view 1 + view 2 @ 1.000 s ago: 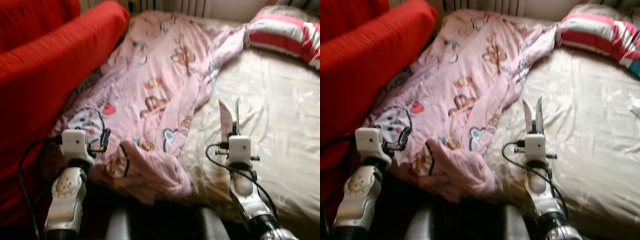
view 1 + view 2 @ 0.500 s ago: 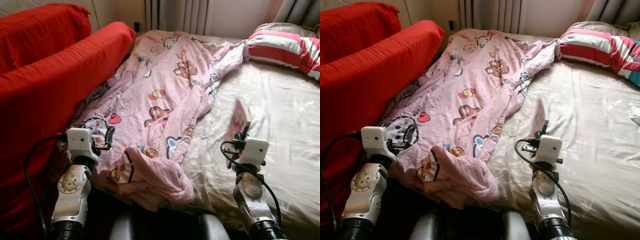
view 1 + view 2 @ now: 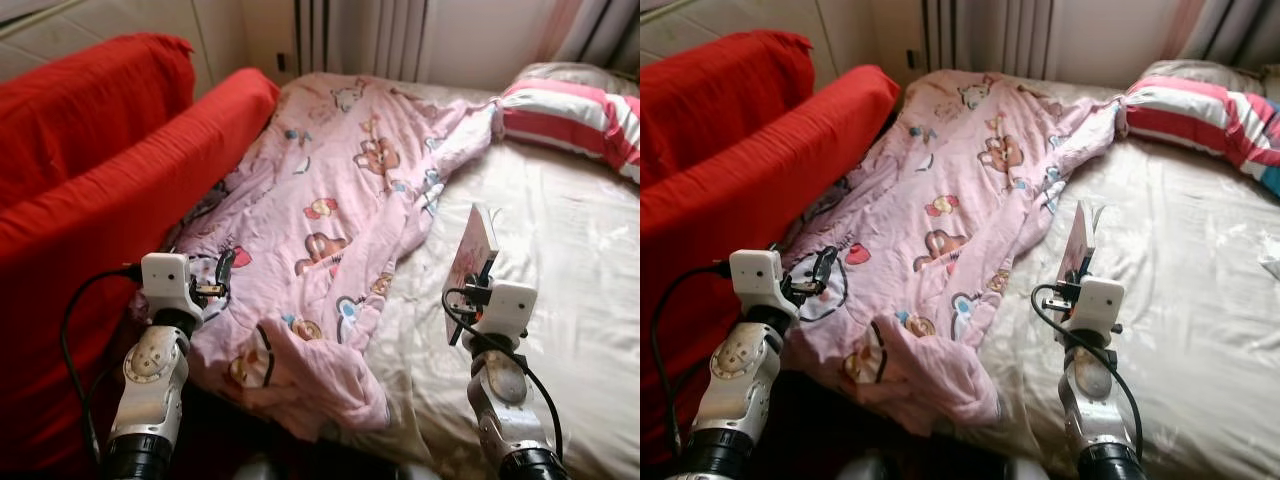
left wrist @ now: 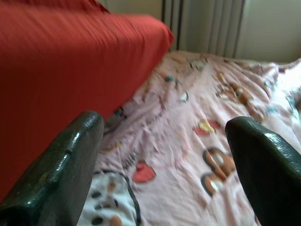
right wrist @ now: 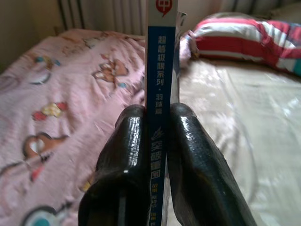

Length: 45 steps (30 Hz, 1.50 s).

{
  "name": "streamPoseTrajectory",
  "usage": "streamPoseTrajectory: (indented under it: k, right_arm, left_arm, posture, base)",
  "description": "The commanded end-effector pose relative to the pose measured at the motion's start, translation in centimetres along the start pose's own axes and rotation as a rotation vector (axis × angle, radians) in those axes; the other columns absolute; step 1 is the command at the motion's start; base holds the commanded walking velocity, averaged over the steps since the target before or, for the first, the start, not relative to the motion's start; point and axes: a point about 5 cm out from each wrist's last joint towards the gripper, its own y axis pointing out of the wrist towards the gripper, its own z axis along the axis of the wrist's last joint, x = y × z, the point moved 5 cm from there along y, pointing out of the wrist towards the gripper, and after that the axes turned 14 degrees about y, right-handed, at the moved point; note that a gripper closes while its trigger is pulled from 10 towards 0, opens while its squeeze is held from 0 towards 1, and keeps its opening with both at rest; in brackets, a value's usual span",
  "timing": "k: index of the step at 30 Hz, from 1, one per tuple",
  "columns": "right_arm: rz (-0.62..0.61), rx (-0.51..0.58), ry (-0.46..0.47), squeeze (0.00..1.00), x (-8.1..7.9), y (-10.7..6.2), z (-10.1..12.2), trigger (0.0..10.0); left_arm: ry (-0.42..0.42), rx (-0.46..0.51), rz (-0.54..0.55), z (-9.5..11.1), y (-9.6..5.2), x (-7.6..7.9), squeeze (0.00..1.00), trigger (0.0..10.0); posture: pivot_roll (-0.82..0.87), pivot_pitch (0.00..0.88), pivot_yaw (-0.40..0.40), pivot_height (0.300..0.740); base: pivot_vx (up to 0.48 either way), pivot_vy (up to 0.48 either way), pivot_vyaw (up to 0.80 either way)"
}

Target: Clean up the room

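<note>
- Right claw [image 5: 157, 141]: clamped tight on a thin book [image 5: 161, 84], spine blue w/ white printed characters; one black finger [image 5: 123, 165] pressed to each cover.
- Book [image 3: 468, 252], head views: held upright above the bed, pinkish cover facing left, over the near-centre of the cream sheet [image 3: 560, 260], just right of the quilt edge. Not touching the bed.
- Left claw [image 4: 164, 179]: spread wide, holding nothing; pink fabric visible between its two fingers [image 4: 61, 174]. Sits at the near-left, over the quilt's near-left corner, beside the red sofa.
- Quilt [image 3: 340, 200]: pink w/ cartoon bear print, rumpled, runs from far-centre down to near-left of the bed; near edge bunched into a folded lump [image 3: 320, 375].
- Red sofa [image 3: 90, 190]: along the left side, arm touching or just beside the quilt's left edge.
- Pillow [image 3: 575, 115]: red/white striped, far-right on the bed, by the quilt's far-right tip.
- Grey curtain: far wall, behind the head of the bed.
- Curtain [image 3: 600, 30]: far-right corner, above the pillow.
- Black cables [image 3: 75, 320] loop from both wrist units.
</note>
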Motion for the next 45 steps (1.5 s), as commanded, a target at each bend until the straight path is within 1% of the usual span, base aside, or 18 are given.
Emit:
streamPoseTrajectory:
  k: [1, 3, 6, 9, 12, 18, 20, 29, 33, 42, 45]
  right_arm:
    - [0.024, 0.045, 0.019, 0.00, -0.8, 0.5, 1.3, 10.0]
    - [0.036, 0.033, 0.019, 0.00, -1.0, 0.6, 1.2, 10.0]
    - [0.044, 0.027, 0.022, 0.00, -1.4, 0.8, 1.2, 10.0]
    - [0.063, 0.042, 0.049, 0.00, -1.9, 0.9, 1.5, 10.0]
    - [0.067, 0.038, 0.036, 0.00, -2.1, 0.8, 1.4, 10.0]
    - [0.050, 0.015, 0.042, 0.00, -1.9, 0.6, 0.8, 10.0]
    - [0.044, -0.002, 0.036, 0.00, -1.7, 0.5, 0.6, 10.0]
    - [0.040, -0.003, 0.041, 0.00, -1.4, 0.4, 0.5, 10.0]
    - [0.043, -0.011, 0.034, 0.00, -1.5, 0.1, 0.2, 10.0]
    - [0.045, -0.021, 0.035, 0.00, -1.6, 0.0, 0.0, 10.0]
    - [0.048, -0.034, 0.022, 0.00, -1.6, 0.0, -0.3, 10.0]
  left_arm:
    - [-0.013, 0.008, 0.015, 0.1, 0.2, -0.2, 0.00, 10.0]
    - [-0.032, 0.016, 0.030, 0.3, 0.4, -0.1, 0.00, 10.0]
    - [-0.039, 0.024, 0.031, 0.5, 0.7, 0.0, 0.00, 10.0]
    - [-0.040, 0.026, 0.030, 0.5, 0.7, 0.1, 0.00, 10.0]
    - [-0.043, 0.027, 0.031, 0.4, 0.6, 0.2, 0.00, 10.0]
    - [-0.029, 0.032, 0.037, 0.4, 0.5, 0.2, 0.00, 10.0]
    - [-0.027, 0.036, 0.039, 0.4, 0.5, 0.1, 0.00, 10.0]
    - [-0.028, 0.041, 0.031, 0.5, 0.5, 0.3, 0.00, 10.0]
    - [-0.031, 0.039, 0.028, 0.4, 0.5, 0.3, 0.00, 10.0]
    - [-0.029, 0.041, 0.023, 0.4, 0.6, 0.4, 0.00, 10.0]
    - [-0.028, 0.042, 0.027, 0.5, 0.7, 0.4, 0.00, 10.0]
  posture:
    - [0.03, 0.000, -0.012, 0.740]
    - [0.04, 0.000, -0.017, 0.740]
    - [0.03, 0.000, -0.020, 0.740]
    - [0.03, 0.000, -0.023, 0.740]
    - [0.03, 0.000, -0.027, 0.740]
    - [0.03, 0.000, -0.030, 0.740]
    - [0.03, 0.000, -0.030, 0.740]
    - [0.03, 0.000, -0.026, 0.740]
    - [0.03, 0.000, -0.026, 0.740]
    - [0.02, 0.000, -0.026, 0.740]
    - [0.02, 0.000, -0.025, 0.740]
  base:
    - [0.000, 0.000, 0.00]
    - [0.000, 0.000, 0.00]
    - [0.000, 0.000, 0.00]
    - [0.000, 0.000, 0.00]
    - [0.000, 0.000, 0.00]
    - [0.000, 0.000, 0.00]
    - [0.000, -0.356, 0.00]
    - [0.000, -0.407, -0.79]
    - [0.000, 0.000, -0.80]
    - [0.000, 0.000, -0.80]
    - [0.000, 0.000, 0.00]
